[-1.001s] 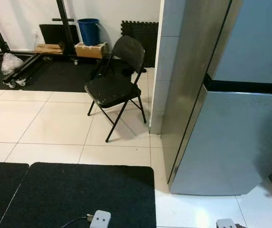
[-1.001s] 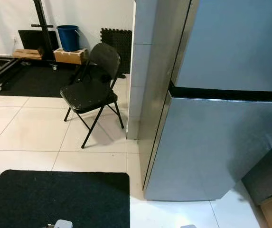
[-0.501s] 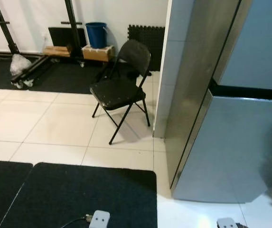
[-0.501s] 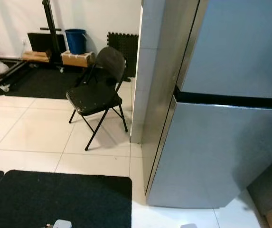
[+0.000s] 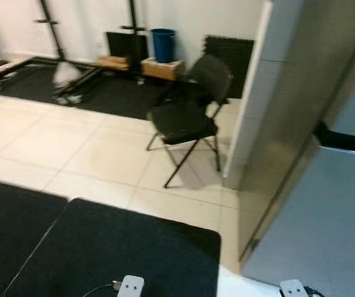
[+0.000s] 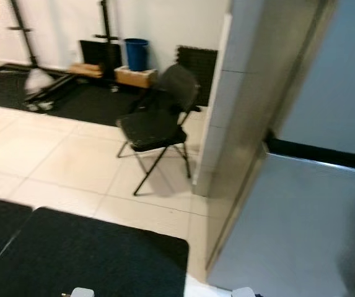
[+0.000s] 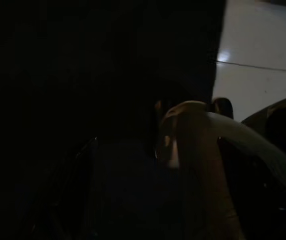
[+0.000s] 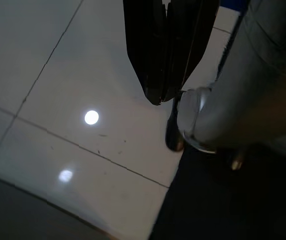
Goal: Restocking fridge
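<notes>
Right eye view: fridge point(image 6: 301, 204) fills frame right, nearer my right gripper point(image 8: 165, 50), fingers pressed together, empty; left's state unreadable.

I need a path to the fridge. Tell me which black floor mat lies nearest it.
The black mat in the foreground, whose right corner ends just short of the fridge. The other mat lies by the far wall, under the rack and behind the folding chair.

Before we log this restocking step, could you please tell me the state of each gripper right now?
Left gripper: cannot be told; its wrist view is very dark.
Right gripper: closed, holding nothing, hanging over the pale tiled floor.
</notes>
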Controlling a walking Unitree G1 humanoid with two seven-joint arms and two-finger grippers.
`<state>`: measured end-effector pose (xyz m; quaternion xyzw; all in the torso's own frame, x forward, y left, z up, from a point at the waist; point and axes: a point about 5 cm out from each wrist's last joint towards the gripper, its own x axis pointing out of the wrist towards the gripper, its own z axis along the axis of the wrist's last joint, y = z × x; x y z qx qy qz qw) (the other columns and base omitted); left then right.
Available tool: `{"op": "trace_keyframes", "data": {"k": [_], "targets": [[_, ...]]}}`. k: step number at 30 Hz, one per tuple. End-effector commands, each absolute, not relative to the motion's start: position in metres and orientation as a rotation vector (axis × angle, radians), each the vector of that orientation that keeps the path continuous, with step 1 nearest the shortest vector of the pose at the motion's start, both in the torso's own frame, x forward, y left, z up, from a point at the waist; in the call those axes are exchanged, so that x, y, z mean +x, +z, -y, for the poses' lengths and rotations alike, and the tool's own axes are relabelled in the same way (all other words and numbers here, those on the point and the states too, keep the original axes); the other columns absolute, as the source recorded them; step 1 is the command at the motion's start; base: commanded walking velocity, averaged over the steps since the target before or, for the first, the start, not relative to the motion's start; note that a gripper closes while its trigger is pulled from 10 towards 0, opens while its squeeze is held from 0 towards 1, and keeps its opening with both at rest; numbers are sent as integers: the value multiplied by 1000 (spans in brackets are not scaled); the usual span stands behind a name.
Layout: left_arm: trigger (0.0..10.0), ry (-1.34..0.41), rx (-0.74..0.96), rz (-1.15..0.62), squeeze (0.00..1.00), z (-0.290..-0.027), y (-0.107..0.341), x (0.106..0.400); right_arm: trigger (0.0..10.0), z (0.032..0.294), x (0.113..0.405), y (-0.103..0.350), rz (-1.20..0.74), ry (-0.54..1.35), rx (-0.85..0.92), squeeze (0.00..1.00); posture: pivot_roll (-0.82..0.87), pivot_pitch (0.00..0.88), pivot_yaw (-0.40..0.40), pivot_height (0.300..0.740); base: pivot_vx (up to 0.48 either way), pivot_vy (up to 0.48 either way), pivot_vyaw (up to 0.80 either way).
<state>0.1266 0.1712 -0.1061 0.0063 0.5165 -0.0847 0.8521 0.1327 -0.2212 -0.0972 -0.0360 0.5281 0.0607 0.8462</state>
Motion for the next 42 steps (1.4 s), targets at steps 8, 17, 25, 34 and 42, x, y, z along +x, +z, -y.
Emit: {"op": "trace_keyframes", "data": {"k": [8,17,25,34,42], "targets": [[10000,-194,10,-1126,0,-168,-109,118,10000,224,130,-97,-1122,135,-79,0,-13,0,-72,738,0,0,642],[10000,-197,12,-1127,0,-168,-110,117,10000,223,130,-97,-1121,144,-78,0,-12,0,-71,738,0,0,644],[10000,-197,9,-1128,0,-167,-110,117,10000,223,129,-98,-1122,143,-76,0,-15,0,-70,738,0,0,642],[10000,-198,6,-1130,0,-166,-110,116,10000,223,129,-98,-1120,137,-80,0,-17,0,-72,738,0,0,643],[10000,-198,-2,-1126,0,-163,-110,117,10000,228,130,-97,-1118,103,-86,0,-22,0,-79,738,0,0,313]]}}
